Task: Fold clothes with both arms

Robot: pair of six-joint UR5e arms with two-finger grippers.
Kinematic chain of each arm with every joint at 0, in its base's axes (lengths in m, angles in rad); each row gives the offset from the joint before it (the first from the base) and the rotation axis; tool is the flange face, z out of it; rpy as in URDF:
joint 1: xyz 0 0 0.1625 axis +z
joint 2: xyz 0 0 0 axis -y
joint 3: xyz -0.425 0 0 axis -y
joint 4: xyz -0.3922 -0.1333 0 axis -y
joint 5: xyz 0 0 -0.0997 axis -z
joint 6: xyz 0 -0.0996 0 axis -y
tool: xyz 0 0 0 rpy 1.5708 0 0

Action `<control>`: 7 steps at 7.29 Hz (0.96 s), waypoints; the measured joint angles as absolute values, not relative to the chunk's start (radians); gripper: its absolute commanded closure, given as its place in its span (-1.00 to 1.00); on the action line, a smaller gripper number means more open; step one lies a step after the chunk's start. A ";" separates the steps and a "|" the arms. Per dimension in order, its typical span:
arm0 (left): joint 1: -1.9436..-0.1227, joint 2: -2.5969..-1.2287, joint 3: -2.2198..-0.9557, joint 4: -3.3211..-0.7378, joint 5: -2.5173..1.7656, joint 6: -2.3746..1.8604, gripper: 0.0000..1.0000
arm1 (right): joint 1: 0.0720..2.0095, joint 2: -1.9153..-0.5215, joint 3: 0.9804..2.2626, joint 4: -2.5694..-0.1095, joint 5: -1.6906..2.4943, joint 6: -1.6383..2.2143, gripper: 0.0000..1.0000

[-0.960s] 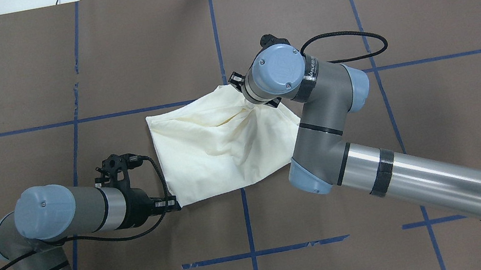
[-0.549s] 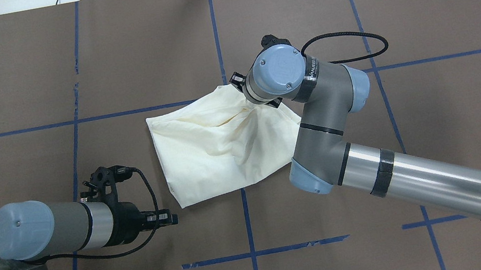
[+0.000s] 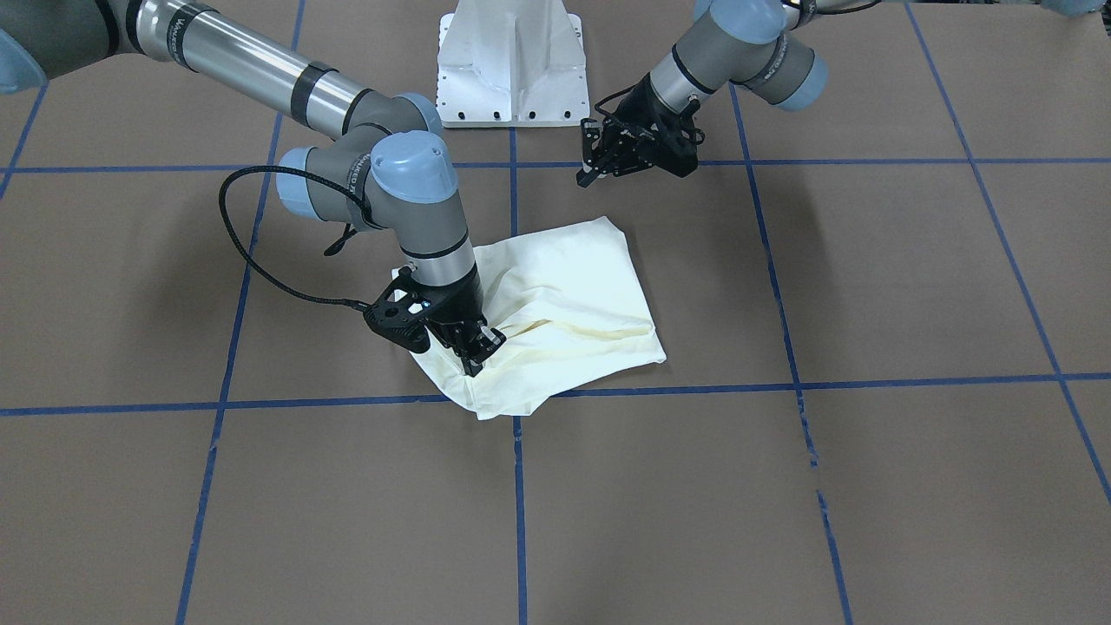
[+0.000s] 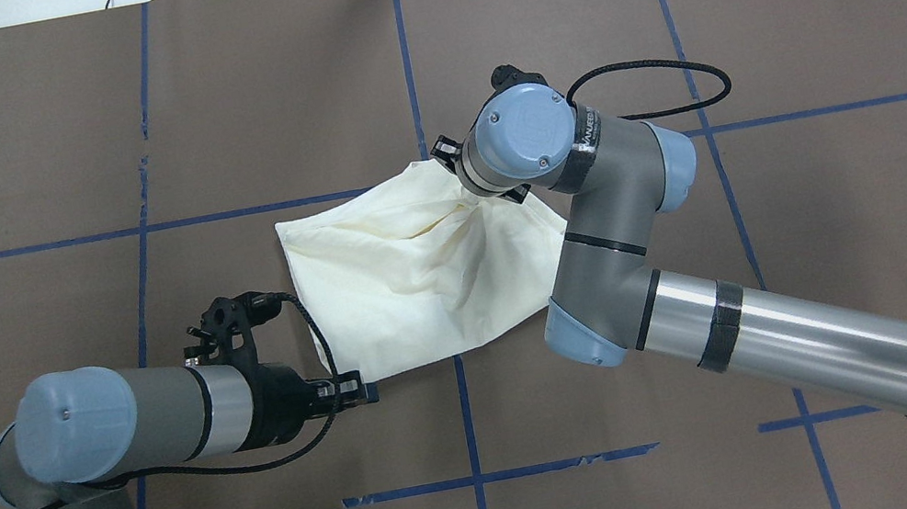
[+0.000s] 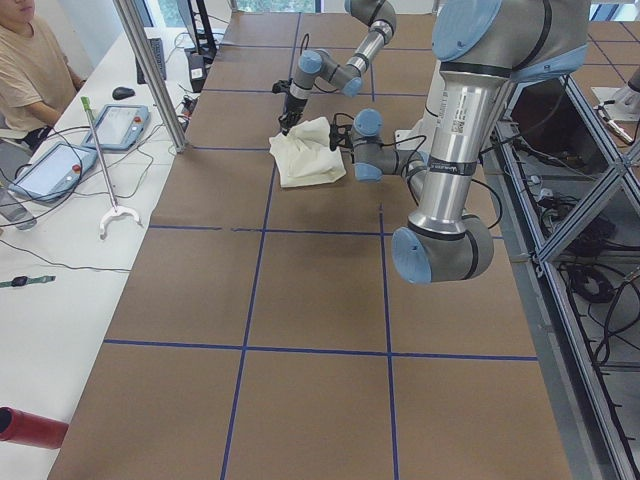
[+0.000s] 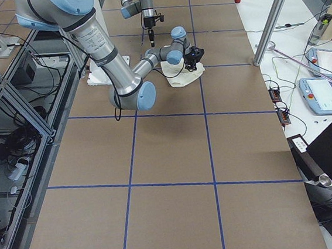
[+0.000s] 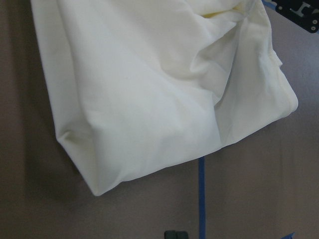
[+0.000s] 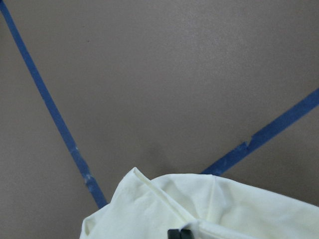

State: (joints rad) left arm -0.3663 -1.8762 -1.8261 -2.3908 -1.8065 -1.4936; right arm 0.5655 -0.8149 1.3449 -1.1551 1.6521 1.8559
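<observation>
The cream shirt (image 4: pixel 411 280) lies folded into a rumpled bundle at the table's middle, plain side up, with its print hidden. It also shows in the front view (image 3: pixel 573 286). My right gripper (image 3: pixel 477 351) is shut on a pinch of cloth at the shirt's far right edge. In the overhead view the right wrist (image 4: pixel 521 135) hides it. Its wrist view shows the shirt's corner (image 8: pixel 174 209) at the fingertips. My left gripper (image 4: pixel 366 391) is shut and empty, just off the shirt's near left corner. The front view shows the left gripper (image 3: pixel 586 178) raised off the table.
The white pedestal base (image 3: pixel 512 65) stands at the table's near edge. Blue tape lines (image 4: pixel 406 67) grid the brown table. An operator (image 5: pixel 30 60) sits at a side table with tablets (image 5: pixel 120 122). A red cylinder (image 5: pixel 30 428) lies on that side table.
My left gripper drew back from the shirt's near left corner, then moved right and forward again beside it. The right arm and the shirt have barely moved.
</observation>
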 measured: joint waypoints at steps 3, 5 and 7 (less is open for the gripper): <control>-0.376 -1.926 -1.729 -2.384 -1.757 -1.472 1.00 | 0.566 -0.817 1.345 -1.155 1.652 1.854 1.00; -0.405 -1.926 -1.693 -2.384 -1.734 -1.408 1.00 | 0.567 -0.820 1.345 -1.155 1.652 1.852 1.00; -0.430 -1.919 -1.673 -2.384 -1.730 -1.370 1.00 | 0.567 -0.821 1.345 -1.155 1.651 1.849 1.00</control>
State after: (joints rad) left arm -0.4305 -1.9193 -1.6733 -2.3838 -1.7300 -1.3702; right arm 0.5673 -0.8206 1.3453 -1.1551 1.6511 1.8493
